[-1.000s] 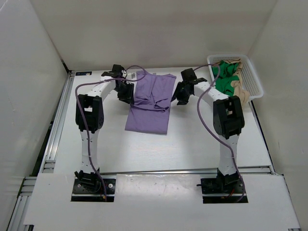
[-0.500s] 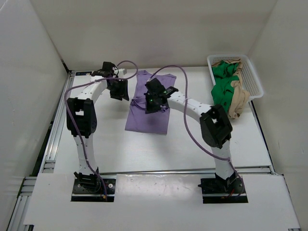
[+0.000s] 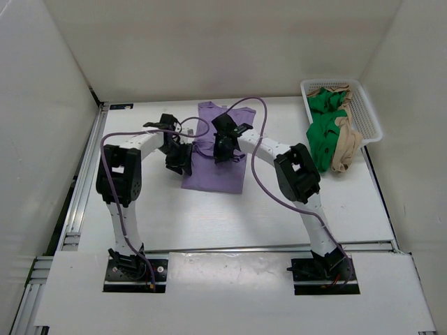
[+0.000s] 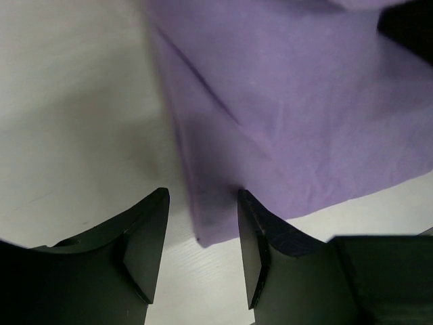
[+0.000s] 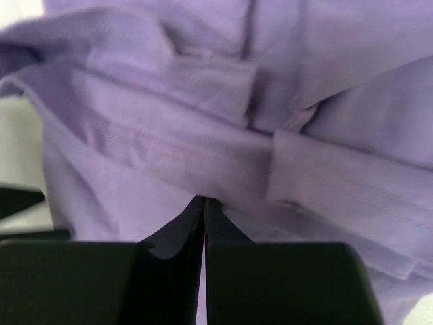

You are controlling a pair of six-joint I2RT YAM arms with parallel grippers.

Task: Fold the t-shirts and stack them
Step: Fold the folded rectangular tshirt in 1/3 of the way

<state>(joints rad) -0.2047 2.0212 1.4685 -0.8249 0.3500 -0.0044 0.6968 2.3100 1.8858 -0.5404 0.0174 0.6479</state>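
One t-shirt (image 3: 213,169) lies flat on the table (image 3: 279,202), left of centre, toward the far edge. The left gripper (image 3: 177,160) is at its left edge, the right gripper (image 3: 222,148) over its middle. Far right corner: the basket (image 3: 368,112), two other t-shirts (image 3: 323,131) in it, spilling over its near rim.

purple shirt (image 3: 215,174): middle hidden under right gripper (image 3: 223,146) | tan shirt (image 3: 345,145): partly buried under green shirt (image 3: 323,132) | left wrist view: purple shirt runs off top, right edges

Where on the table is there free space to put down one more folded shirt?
Bare table lies between the purple shirt and the arm bases. Crowded: the left gripper and right gripper at that shirt; the basket, holding the green shirt and tan shirt.
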